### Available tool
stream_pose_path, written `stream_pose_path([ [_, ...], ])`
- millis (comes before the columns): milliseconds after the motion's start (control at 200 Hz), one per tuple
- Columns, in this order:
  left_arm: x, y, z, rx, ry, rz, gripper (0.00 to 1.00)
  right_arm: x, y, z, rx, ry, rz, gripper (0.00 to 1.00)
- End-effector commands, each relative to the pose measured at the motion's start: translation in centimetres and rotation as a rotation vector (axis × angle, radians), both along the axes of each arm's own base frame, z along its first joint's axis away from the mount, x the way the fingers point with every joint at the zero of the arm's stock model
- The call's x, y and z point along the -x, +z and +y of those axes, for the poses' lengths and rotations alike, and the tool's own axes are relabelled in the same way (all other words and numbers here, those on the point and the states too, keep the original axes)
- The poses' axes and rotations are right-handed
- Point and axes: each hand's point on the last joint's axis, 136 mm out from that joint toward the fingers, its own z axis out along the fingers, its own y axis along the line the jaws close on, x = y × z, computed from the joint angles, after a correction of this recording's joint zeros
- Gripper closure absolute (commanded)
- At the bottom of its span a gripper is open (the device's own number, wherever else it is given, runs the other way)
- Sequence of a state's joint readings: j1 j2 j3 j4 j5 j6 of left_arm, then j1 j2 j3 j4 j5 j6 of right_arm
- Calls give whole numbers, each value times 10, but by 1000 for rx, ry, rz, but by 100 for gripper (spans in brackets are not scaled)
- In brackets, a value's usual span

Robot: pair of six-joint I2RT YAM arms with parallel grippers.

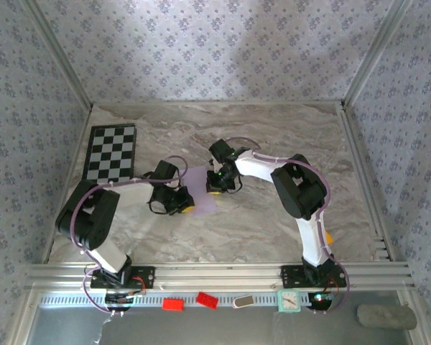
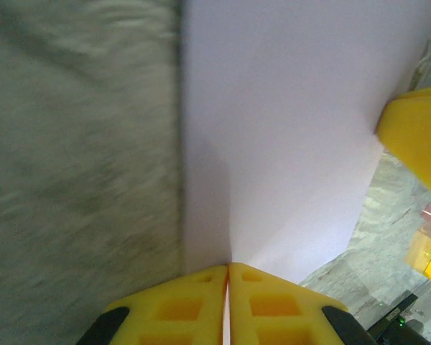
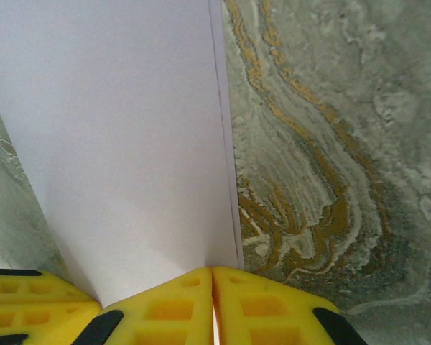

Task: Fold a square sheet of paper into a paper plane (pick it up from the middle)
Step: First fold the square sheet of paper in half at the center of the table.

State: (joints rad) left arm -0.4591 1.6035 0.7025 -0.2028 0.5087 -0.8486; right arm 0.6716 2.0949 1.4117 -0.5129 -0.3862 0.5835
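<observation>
Here, both pairs of jaws stood pressed together, each nipping an edge of the square sheet of paper.

Left gripper: the pads met on the sheet's near border. The lilac surface spread away ahead of the jaws and to their right.

Right gripper: same pinch. The sheet lay ahead and to the left of the jaws, with bare marbled table to their right.

From overhead the sheet sat between the two grippers, low over the table. Nothing dart-shaped had formed yet, so I judged this an early fold.

Risks:
- If the arms drew apart, so thin a sheet would tear.
- A shallow pinch could let an edge slip out.
- Uneven travel of the two arms would skew the crease.

Count: one sheet, two grippers, one checkered board off to the left jaws' outer side, and two red blocks well in front of both.
</observation>
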Motion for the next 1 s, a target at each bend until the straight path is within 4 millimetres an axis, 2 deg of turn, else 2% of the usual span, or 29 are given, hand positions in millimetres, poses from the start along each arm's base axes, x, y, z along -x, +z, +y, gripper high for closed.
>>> stream_pose_path([
  [0, 31, -18, 40, -124, 48, 106, 89, 50, -82, -73, 339, -44, 198, 89],
  [120, 16, 10, 32, -61, 56, 33, 89, 51, -83, -74, 337, -50, 201, 89],
  [200, 1, 32, 17, 13, 64, -27, 88, 51, -83, -73, 334, -53, 201, 89],
  [285, -12, 45, -2, 72, 66, -70, 88, 51, -83, -74, 334, -59, 202, 89],
  [420, -18, 37, -26, 88, 24, -52, 88, 51, -83, -73, 332, -59, 202, 89],
  [550, -11, 20, -39, 78, -12, -3, 89, 51, -82, -73, 333, -58, 200, 89],
  [705, 11, -5, -27, 15, -37, 57, 89, 51, -83, -73, 331, -58, 200, 89],
  [845, 43, -29, 3, -99, -72, 119, 89, 52, -84, -74, 333, -59, 203, 90],
  [994, 71, -33, 25, -166, -126, 148, 89, 52, -85, -76, 335, -63, 203, 90],
])
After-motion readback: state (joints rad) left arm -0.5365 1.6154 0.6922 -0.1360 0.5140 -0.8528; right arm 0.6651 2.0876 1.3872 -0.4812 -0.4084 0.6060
